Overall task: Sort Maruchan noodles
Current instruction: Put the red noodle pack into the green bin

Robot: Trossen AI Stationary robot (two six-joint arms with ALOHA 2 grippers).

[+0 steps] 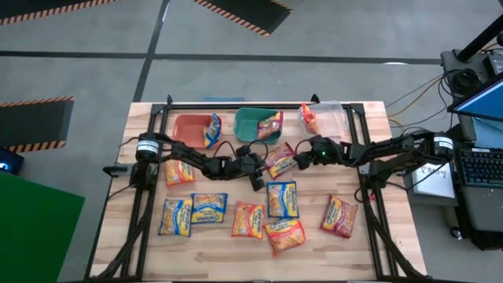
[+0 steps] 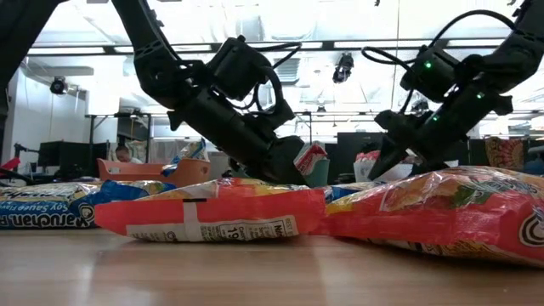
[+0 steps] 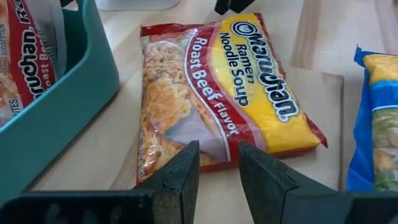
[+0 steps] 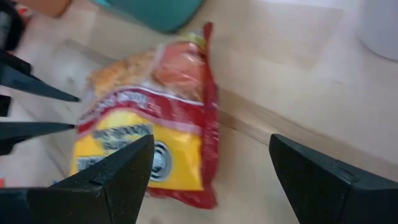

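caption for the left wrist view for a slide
Left gripper, fingers closed on the edge of a Roast Beef Maruchan packet lying flat on the table beside the green bin.

Robotics lab / workshop. Concrete floor [image 1: 330, 47] w/ hazard-stripe tape [image 1: 236, 20], wooden bench [image 1: 259, 251], laptop [image 1: 479, 106] & cables at side. Ceiling strip lights [image 2: 382, 42], desks beyond.

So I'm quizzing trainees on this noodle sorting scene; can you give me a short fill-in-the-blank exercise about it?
1. The packet lying between the two tools reads Roast ____ Flavor.
2. The bin holding a maroon packet is ____ in colour.
3. The right tool, above the packet, has its fingers ____.
4. The orange bin holds one packet, mostly ____ in colour.

Missing words: Beef; green; open; blue
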